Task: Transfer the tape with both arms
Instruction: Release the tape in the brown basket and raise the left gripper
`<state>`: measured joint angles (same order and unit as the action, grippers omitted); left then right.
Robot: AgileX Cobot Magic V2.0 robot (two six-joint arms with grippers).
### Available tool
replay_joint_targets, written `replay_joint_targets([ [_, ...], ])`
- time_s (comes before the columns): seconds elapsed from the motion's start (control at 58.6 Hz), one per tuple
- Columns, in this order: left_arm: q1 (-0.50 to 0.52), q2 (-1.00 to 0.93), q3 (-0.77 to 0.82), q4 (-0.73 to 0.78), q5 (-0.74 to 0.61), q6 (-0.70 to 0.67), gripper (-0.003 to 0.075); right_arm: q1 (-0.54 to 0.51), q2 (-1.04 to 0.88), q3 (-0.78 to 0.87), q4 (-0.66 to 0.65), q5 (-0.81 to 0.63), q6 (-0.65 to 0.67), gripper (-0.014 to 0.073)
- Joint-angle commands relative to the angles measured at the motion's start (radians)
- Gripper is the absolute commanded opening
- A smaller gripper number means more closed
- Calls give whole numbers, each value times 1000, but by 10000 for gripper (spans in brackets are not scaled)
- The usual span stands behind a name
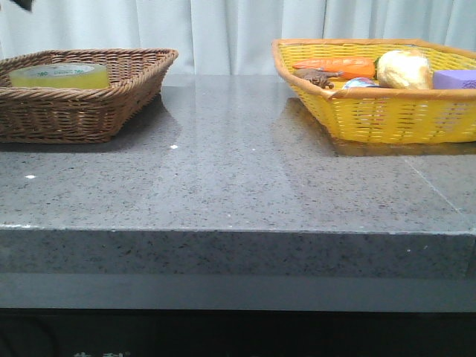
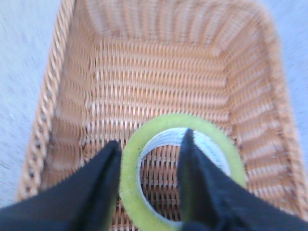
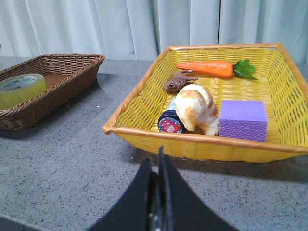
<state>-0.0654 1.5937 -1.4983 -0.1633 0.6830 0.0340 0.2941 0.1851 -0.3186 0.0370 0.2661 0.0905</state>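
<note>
The left end effector is seen spread open over the tape, both fingers in the air well above the roll. The tape is found lying flat in the brown basket at the left end of the table. The right end effector is held closed and empty above the table, just before the yellow basket. In that basket a carrot, a bread-like lump, a purple block, a small tin and a brown figure are seen.
</note>
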Motion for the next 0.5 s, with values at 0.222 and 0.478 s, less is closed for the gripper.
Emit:
replay_joint_targets([
  [0.222, -17, -329, 224, -16, -173, 59, -20, -5, 6, -27, -13, -78, -5, -90],
  [0.478, -17, -657, 592, -16, -347, 59, -20, -5, 6, -27, -13, -83, -5, -90],
])
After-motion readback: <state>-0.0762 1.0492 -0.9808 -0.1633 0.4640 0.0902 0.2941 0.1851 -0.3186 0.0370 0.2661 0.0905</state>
